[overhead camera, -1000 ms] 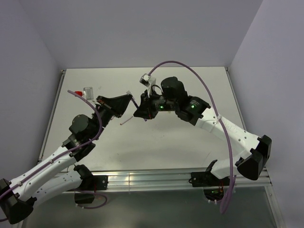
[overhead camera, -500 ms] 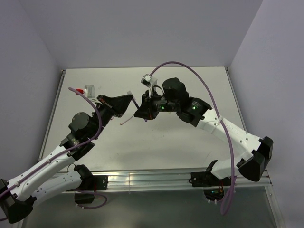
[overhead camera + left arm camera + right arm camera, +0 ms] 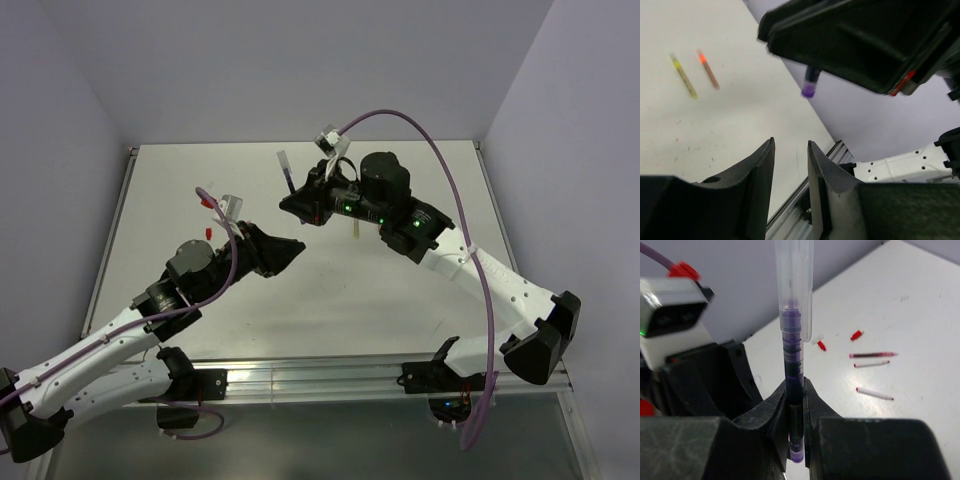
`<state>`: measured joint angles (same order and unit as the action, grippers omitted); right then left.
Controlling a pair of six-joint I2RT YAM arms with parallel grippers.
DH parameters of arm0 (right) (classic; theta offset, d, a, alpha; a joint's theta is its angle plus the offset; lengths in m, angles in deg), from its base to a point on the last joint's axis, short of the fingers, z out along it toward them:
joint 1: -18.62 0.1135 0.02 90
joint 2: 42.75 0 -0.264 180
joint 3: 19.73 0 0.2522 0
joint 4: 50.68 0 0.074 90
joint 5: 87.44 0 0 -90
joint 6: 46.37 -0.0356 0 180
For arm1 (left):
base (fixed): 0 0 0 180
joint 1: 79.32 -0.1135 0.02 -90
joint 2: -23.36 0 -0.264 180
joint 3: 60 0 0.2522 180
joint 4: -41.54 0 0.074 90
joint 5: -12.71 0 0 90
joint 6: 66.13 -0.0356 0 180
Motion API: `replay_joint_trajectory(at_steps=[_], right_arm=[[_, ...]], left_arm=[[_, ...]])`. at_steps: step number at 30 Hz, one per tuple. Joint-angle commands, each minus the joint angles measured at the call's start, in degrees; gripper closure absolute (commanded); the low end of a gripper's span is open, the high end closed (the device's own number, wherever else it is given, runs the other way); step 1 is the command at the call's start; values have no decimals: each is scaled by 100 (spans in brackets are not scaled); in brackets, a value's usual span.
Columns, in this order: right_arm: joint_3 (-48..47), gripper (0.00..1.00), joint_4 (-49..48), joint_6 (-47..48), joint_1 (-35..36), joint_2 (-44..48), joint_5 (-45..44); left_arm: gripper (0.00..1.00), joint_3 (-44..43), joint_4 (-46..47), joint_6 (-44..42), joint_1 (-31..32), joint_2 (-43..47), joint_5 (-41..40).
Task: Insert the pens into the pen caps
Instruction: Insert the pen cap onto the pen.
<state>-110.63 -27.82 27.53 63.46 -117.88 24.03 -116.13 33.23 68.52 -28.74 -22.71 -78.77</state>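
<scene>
My right gripper (image 3: 795, 390) is shut on a purple pen (image 3: 792, 360) that stands upright between its fingers. A clear pen cap (image 3: 794, 275) sits over the pen's upper end. From above, the right gripper (image 3: 288, 203) holds this pen (image 3: 287, 185) over the table's back middle, cap (image 3: 282, 161) pointing away. My left gripper (image 3: 791, 142) is open and empty; in the top view it (image 3: 297, 246) hangs just in front of the right one. The pen's purple tail (image 3: 809, 86) pokes out under the right gripper. Loose pens (image 3: 873, 355) (image 3: 874, 393) and red caps (image 3: 856, 335) (image 3: 821, 345) lie on the table.
A yellow pen (image 3: 683, 76) and an orange-tipped pen (image 3: 708, 70) lie side by side on the white table (image 3: 400, 290). A small red cap (image 3: 208, 232) lies left of the left arm. Purple cables (image 3: 440, 170) arc over both arms. The metal rail (image 3: 330, 378) edges the near side.
My left gripper has opened, let go and pulled back toward the near side. The right gripper has swung toward the back with the capped pen still in it.
</scene>
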Motion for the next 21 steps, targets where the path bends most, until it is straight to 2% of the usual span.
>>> replay_joint_trajectory(at_steps=[1,21], right_arm=[[-284,100,-620,-60,-2,174,-91],[-38,100,-638,-25,16,227,-144]], left_arm=[[63,-149,-343,-157,13,80,192],[57,-474,-519,-333,13,142,174]])
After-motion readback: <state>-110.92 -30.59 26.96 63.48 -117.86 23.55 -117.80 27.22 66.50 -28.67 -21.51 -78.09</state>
